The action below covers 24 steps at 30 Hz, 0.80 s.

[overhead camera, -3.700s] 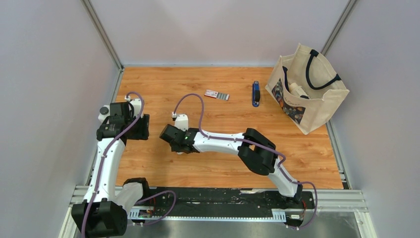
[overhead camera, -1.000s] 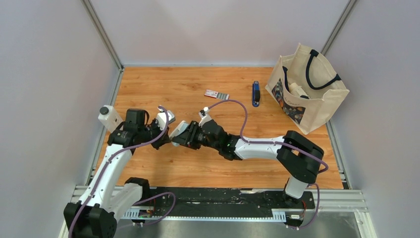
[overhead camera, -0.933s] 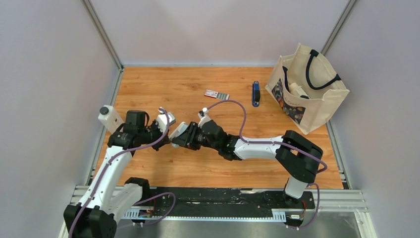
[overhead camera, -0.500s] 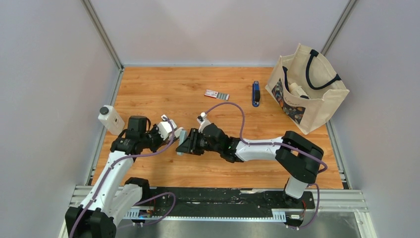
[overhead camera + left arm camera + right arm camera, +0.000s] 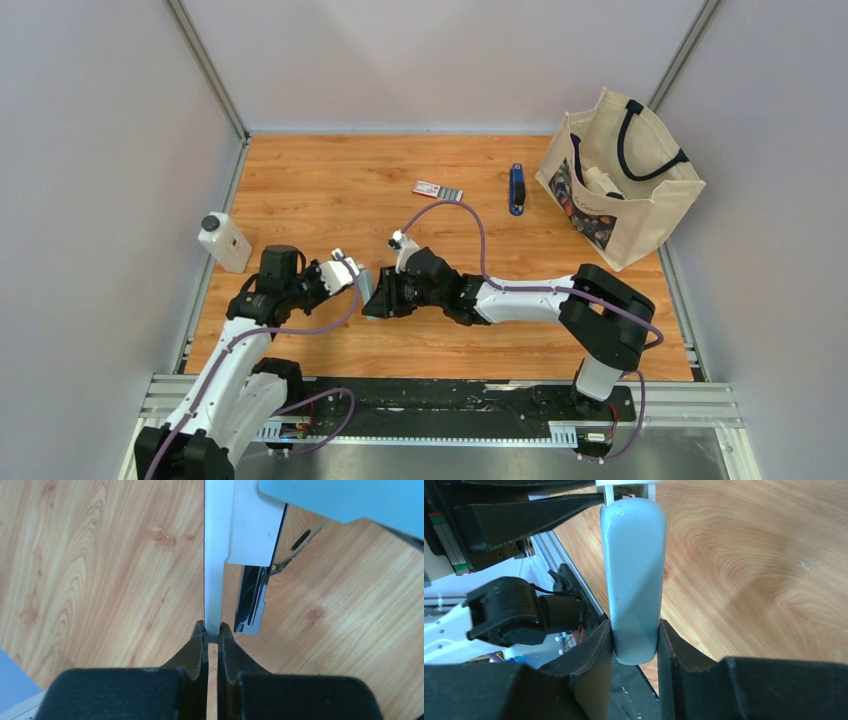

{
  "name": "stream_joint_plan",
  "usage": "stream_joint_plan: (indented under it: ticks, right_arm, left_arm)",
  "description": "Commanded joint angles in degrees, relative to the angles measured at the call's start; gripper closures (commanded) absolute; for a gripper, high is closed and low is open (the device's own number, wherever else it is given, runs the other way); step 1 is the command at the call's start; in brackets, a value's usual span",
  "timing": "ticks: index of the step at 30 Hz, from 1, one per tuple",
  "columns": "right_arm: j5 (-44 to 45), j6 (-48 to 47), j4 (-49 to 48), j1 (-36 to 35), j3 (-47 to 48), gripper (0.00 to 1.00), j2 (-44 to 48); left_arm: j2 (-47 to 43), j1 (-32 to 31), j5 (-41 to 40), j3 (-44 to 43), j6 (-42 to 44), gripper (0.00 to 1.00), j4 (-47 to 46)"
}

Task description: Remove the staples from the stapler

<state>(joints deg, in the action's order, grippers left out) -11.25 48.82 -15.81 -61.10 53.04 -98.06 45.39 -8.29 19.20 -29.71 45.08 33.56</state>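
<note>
The unloading looks begun but not finished. Both claws are clamped on the stapler (image 5: 633, 570), which seems to be held off the counter (image 5: 330, 180). The right claw (image 5: 634, 630) has its two fingers closed around one end of the pale blue top bar. The left claw (image 5: 212, 628) pinches the thin edge of the white base (image 5: 214, 540) from the opposite end, its jaws almost together. So the task's thing lies directly between the two claws, touching both, with its long axis running from one to the other.

In the left wrist view the body appears hinged apart, and a metal channel (image 5: 251, 600) stands off the white part just beside the left claw's tips. Whether any strip sits inside that channel I cannot tell.

A short run of staples (image 5: 452, 195) lies flat on the counter, well apart from both claws. It is out past the right claw's wrist and farther from the bases, touching or just beside a pink-and-white box (image 5: 427, 187). Nothing shows whether these came out of the held stapler. A dark-blue bar (image 5: 516, 188) lies farther right again, near neither claw.

By my reading, what is left is to open the channel fully, draw out any strip inside, and set it down.
</note>
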Motion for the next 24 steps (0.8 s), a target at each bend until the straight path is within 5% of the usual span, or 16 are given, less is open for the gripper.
stream_joint_plan:
  ticks: [1,13,18,24]
  right_arm:
    - [3.6,-8.3,5.3,1.4,1.2,1.00,0.2]
    - [3.1,-9.2,4.0,1.9,2.8,1.00,-1.3]
    - [4.4,-8.1,3.4,2.0,3.3,1.00,-1.1]
    - [10.4,-7.2,9.9,2.3,8.7,1.00,-0.3]
  left_arm:
    - [-2.9,-0.2,-8.7,2.8,8.5,1.00,-1.7]
    - [-5.5,-5.5,-14.6,9.6,17.9,1.00,-6.1]
    - [-5.6,-5.8,-11.8,6.4,12.7,1.00,-1.8]
    - [0.0,-5.8,-1.6,-8.0,-1.9,0.58,12.6]
